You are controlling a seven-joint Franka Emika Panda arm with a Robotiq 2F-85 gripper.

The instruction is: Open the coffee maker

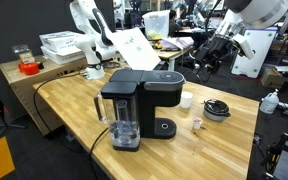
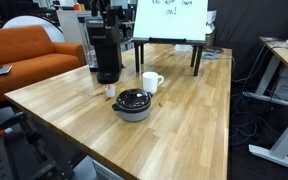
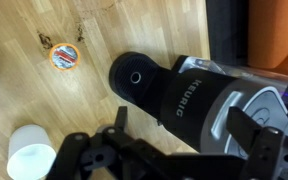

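The coffee maker [image 1: 139,105] is a large black boxy machine with a clear water tank, standing on the wooden table [image 1: 224,140]. It also shows at the far end of the table in an exterior view [image 2: 106,50]. In the wrist view I look down on its lid and round front button [image 3: 184,90]. My gripper [image 3: 182,125] is open. Its two dark fingers hang one over the machine's lid and one over the table beside it, and hold nothing. The white arm [image 1: 92,45] reaches in from behind the machine.
A white mug [image 2: 151,82] and a small grey pot with a black lid [image 2: 134,103] sit near the machine. A small orange-topped pod [image 3: 64,56] lies beside it. A whiteboard easel [image 2: 169,20] stands behind, and an orange sofa [image 2: 24,50] stands to the side.
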